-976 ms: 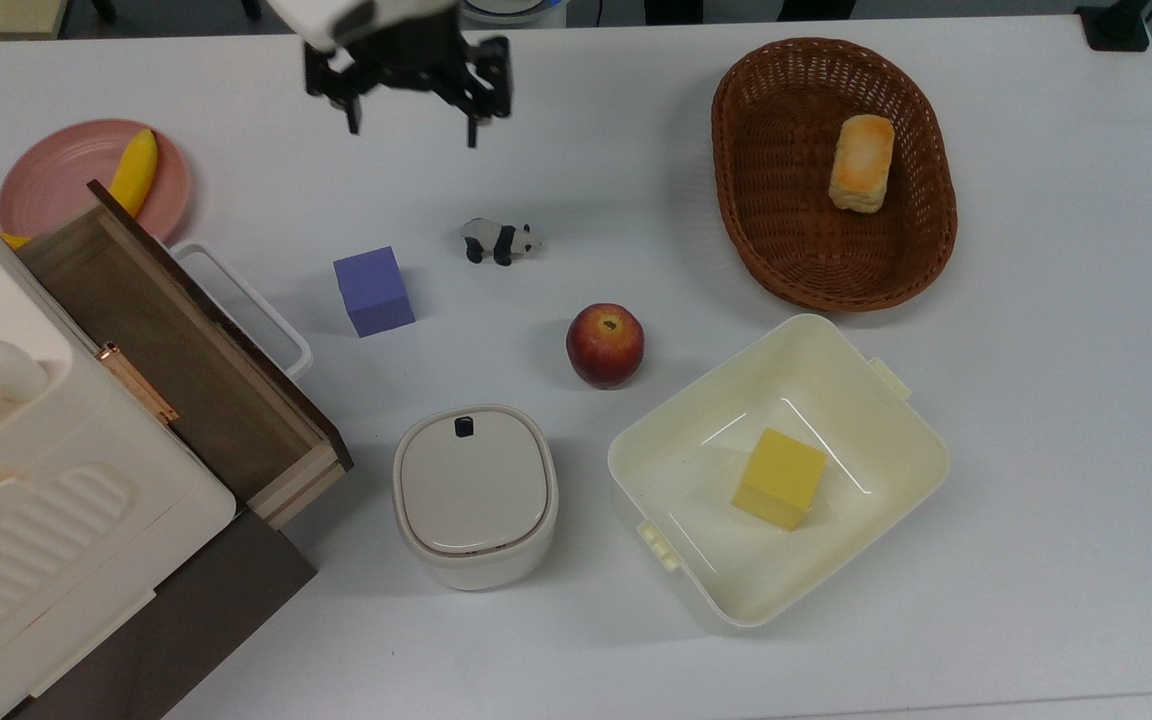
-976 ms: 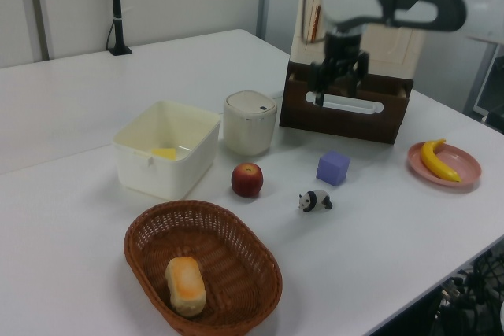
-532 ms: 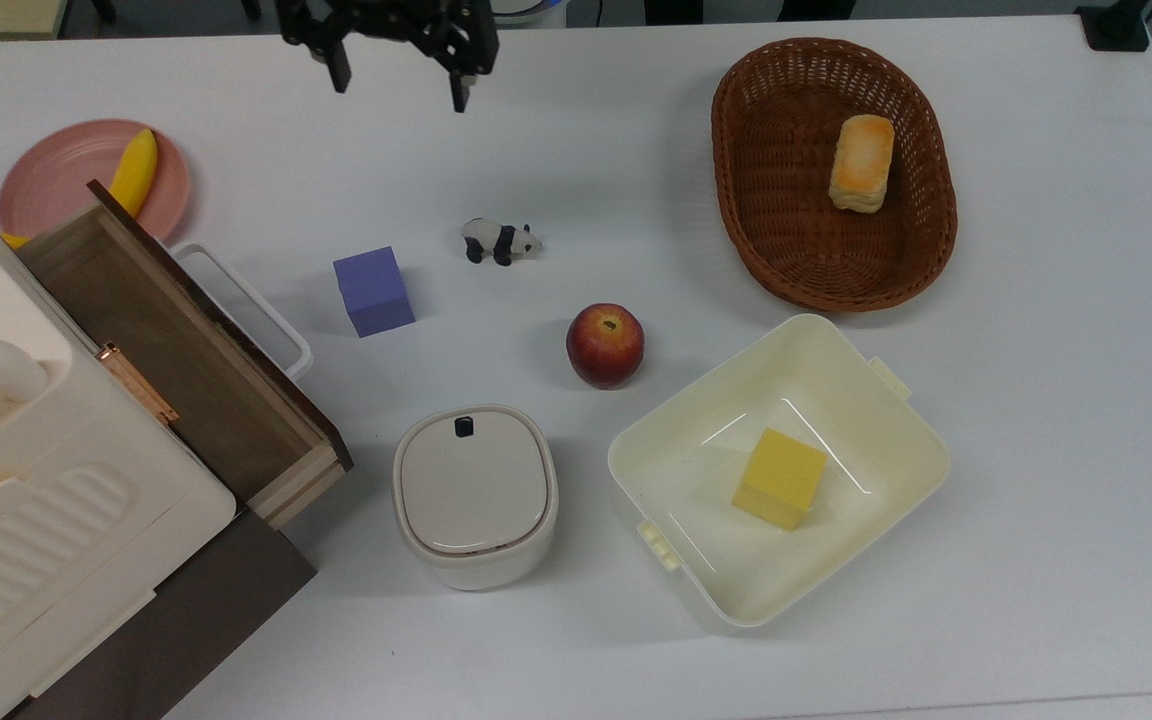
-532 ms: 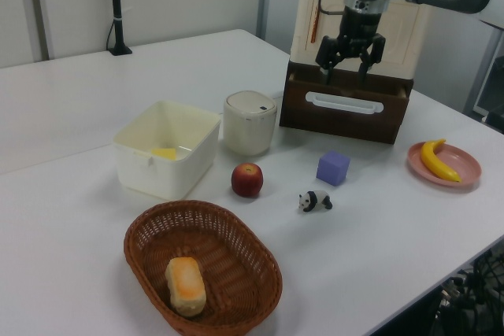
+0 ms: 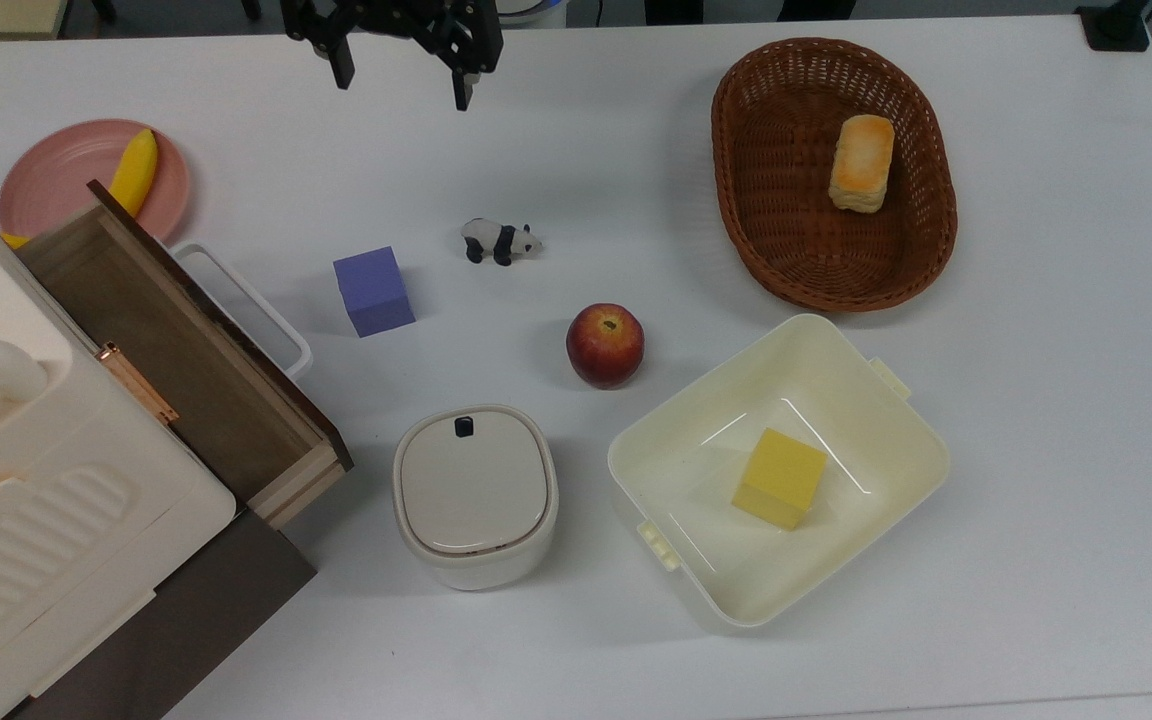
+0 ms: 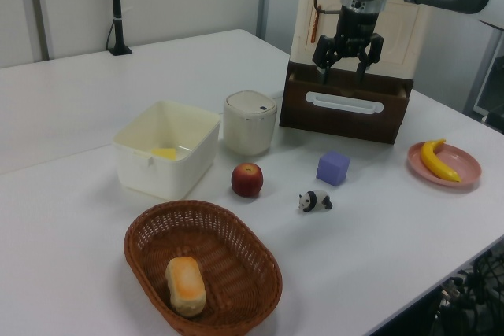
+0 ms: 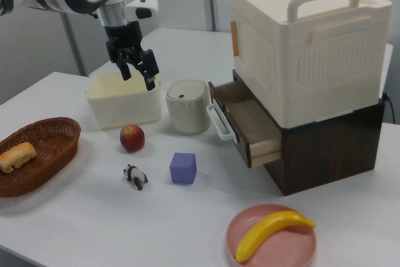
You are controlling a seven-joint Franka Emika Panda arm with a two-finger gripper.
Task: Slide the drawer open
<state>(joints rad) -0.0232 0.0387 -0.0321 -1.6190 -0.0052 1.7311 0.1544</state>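
Observation:
The dark brown drawer stands pulled out from the dark cabinet under a cream ribbed box, its grey-brown inside bare. Its white loop handle faces the table's middle. My gripper hangs open high above the table, at the top edge of the top view, well apart from the handle, with nothing between its fingers.
On the white table lie a purple cube, a toy panda, an apple, a lidded cream pot, a cream tub holding a yellow block, a wicker basket with bread, and a pink plate with a banana.
The gripper rose and drew back toward the top view's upper edge, away from the drawer handle, then held nearly still. The drawer stayed as it was.

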